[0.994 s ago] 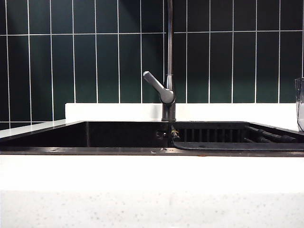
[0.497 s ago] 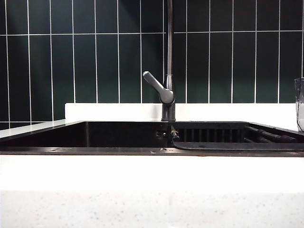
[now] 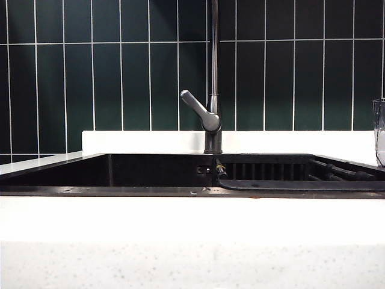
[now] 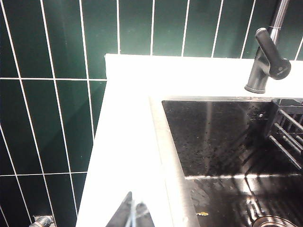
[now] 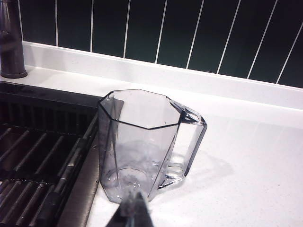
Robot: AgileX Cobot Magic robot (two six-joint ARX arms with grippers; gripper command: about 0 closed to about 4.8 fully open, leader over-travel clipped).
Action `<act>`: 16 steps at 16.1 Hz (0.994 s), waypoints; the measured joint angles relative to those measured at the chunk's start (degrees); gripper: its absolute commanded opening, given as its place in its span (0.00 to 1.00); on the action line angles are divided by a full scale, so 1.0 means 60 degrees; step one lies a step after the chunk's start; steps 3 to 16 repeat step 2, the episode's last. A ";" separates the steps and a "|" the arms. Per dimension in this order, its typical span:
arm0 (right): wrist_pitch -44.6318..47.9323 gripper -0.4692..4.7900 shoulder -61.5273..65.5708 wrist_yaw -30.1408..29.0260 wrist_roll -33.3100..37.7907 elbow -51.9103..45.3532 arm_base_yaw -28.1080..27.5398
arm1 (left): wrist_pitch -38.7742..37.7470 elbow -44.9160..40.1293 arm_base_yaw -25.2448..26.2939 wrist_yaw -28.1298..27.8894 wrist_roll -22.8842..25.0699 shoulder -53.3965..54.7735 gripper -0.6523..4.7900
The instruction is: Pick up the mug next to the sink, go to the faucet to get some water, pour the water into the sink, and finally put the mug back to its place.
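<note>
The clear mug (image 5: 142, 142) stands upright and empty on the white counter beside the sink, its handle turned away from the basin; its edge shows at the far right of the exterior view as the mug (image 3: 379, 131). My right gripper (image 5: 135, 208) is shut, its tips in front of the mug and well above its base, holding nothing. The faucet (image 3: 210, 117) rises behind the black sink (image 3: 150, 171), lever slanted left. My left gripper (image 4: 133, 213) is shut and empty over the white counter left of the sink (image 4: 222, 142). No water shows.
A slatted black rack (image 5: 33, 156) fills the sink part beside the mug. Dark green tiles (image 3: 120, 72) back the white counter ledge (image 3: 138, 141). A drain (image 4: 271, 221) shows at the basin's bottom. The white counter front (image 3: 192, 241) runs across the exterior view.
</note>
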 measured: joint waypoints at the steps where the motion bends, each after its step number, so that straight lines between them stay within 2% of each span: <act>1: 0.0004 0.09 0.0000 0.0000 0.0000 0.0000 0.0000 | 0.0000 0.0000 -0.0004 0.0000 0.0004 0.0000 0.11; 16: 0.0004 0.09 0.0000 0.0000 0.0000 0.0000 0.0000 | 0.0000 0.0000 -0.0004 0.0000 0.0004 0.0000 0.11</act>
